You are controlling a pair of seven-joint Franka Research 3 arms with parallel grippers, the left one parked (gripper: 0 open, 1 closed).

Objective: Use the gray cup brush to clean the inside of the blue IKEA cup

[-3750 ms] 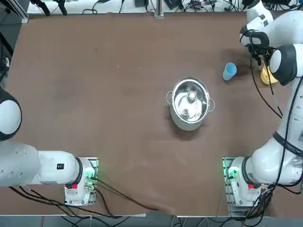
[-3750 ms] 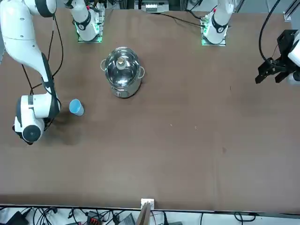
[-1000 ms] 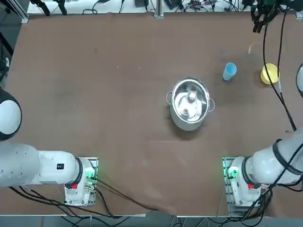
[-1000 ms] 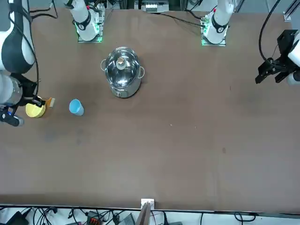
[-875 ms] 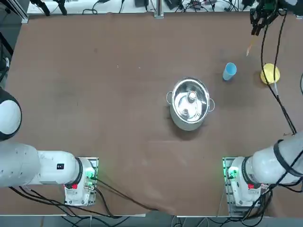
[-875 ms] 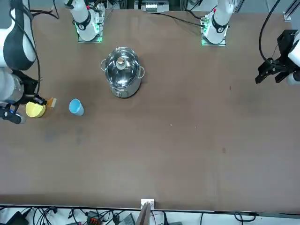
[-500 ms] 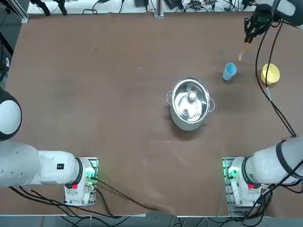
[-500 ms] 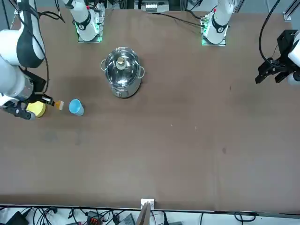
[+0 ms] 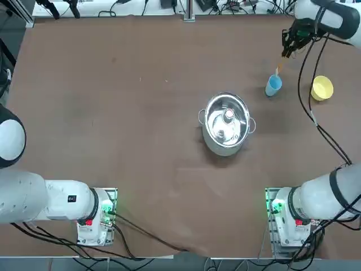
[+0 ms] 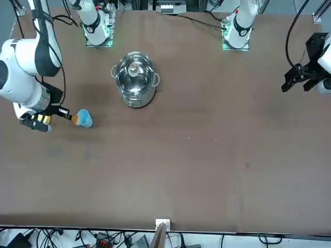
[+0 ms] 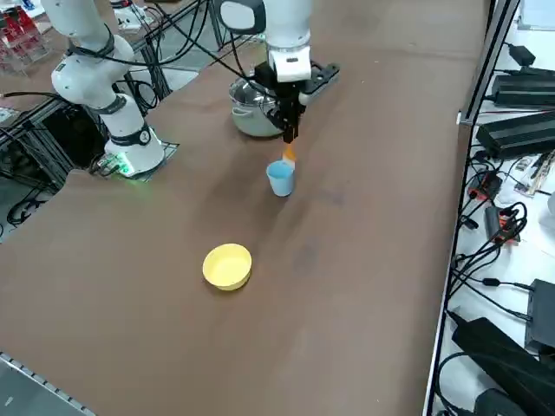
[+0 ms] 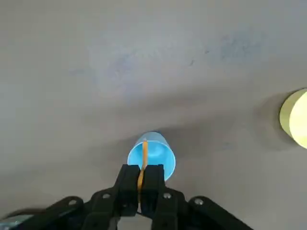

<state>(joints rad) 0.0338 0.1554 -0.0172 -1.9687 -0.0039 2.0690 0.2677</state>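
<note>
The light-blue cup [image 9: 273, 85] [image 10: 84, 118] [image 11: 280, 178] [image 12: 152, 154] stands upright on the brown table. My right gripper [image 9: 287, 46] [image 11: 289, 135] [image 12: 141, 190] hangs above it, shut on the thin brush with the orange handle [image 9: 278, 67] [image 10: 74, 120] [image 11: 289, 155] [image 12: 143, 163]. The brush points down from the fingers, and in the wrist view its tip lies over the cup's mouth. Whether the tip is inside the cup I cannot tell.
A yellow bowl [image 9: 321, 88] [image 11: 227, 265] [image 12: 295, 118] sits on the table a short way from the cup, toward the table's right edge. A steel pot [image 9: 227, 122] [image 10: 135, 78] [image 11: 253, 107] stands near the table's middle.
My right gripper rose from the yellow bowl with the brush in it and travelled left across the table, from the bowl to a spot above the blue cup.
</note>
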